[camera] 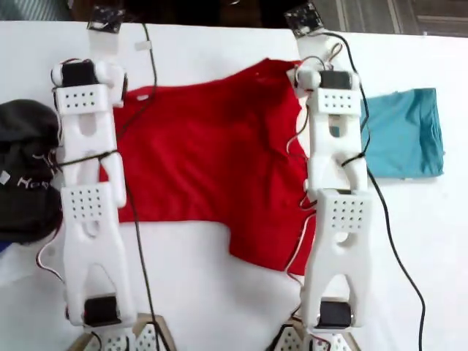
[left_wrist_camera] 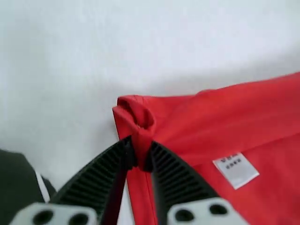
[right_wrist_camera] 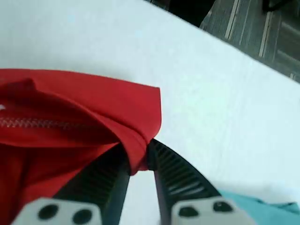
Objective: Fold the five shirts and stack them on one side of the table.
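Holds a red shirt spread across the middle of the white desk, between the two arms in the high view. Pinches one bunched corner of it in the left claw, ribbed fingers clenched on the fold, with a white label on the cloth at the lower right of that frame. Grips another corner in the right claw, likewise closed tight on the red hem over bare desk. Shows a folded teal shirt at the right of the high view, beside the right arm and apart from the red one. Shows a heap of dark garments at the left edge, against the left arm. Catches the dark heap again at the lower left of the left wrist view, and a strip of teal at the lower right of the right wrist view.
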`<state>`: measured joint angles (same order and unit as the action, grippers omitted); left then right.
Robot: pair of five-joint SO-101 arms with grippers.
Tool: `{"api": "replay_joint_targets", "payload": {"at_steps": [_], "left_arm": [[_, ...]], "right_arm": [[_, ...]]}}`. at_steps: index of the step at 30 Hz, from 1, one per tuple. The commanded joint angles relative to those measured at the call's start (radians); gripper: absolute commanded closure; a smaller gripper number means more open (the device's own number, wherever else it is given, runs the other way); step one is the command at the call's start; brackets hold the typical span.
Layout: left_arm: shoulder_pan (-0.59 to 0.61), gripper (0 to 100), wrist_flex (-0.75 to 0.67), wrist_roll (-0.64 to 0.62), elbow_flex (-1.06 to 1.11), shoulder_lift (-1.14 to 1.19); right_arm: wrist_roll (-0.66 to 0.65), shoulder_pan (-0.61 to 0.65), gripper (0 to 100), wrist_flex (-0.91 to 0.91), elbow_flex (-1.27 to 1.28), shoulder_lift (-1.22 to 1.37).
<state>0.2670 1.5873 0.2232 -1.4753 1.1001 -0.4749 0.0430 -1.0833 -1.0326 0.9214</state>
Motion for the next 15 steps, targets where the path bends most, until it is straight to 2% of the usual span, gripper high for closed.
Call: {"api": "replay_joint_targets", "payload": {"at_steps": [1, 4, 10, 15], "left_arm": [[-0.005, 97, 0.117, 0.057, -0.068, -0.018], [-0.008, 97, 0.199, 0.086, -0.097, -0.02], [0.026, 97, 0.204, 0.087, -0.033, -0.087], [0.025, 97, 0.204, 0.089, 0.243, -0.304]], "right_arm": [[0.002, -0.036, 98.1, -0.243, -0.15, -0.018], [0.002, -0.036, 98.1, -0.4, -0.252, -0.015], [0.0, -0.025, 98.1, -0.68, -0.443, -0.016], [0.006, -0.048, 98.1, -0.69, -0.462, -0.05]]}}
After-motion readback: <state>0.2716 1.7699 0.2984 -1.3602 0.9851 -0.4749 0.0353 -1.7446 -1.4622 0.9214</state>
